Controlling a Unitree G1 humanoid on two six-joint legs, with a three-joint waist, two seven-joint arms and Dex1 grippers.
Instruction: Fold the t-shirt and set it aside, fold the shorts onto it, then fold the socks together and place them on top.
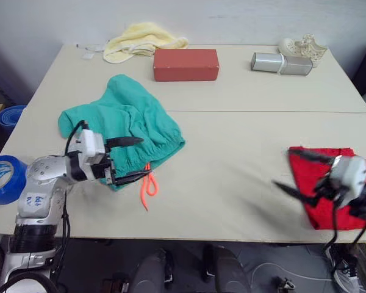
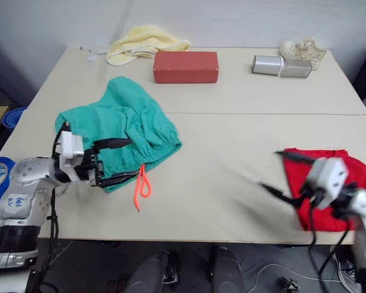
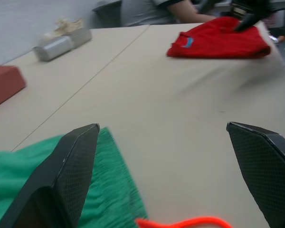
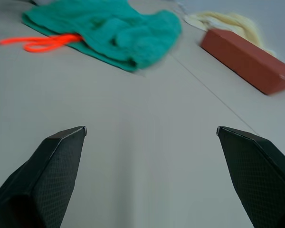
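The teal shorts lie crumpled on the left half of the table, their orange drawstring trailing toward the front edge. My left gripper is open at the waistband, one finger over the fabric and one at its front edge. The red t-shirt lies folded at the front right corner. My right gripper hovers open at its left edge, holding nothing. A small pale openwork ornament rests at the far right corner.
A red brick-shaped block stands at the back centre, with a pale yellow cloth to its left. A silver cylinder lies in front of the ornament. A blue tape roll sits off the table's left.
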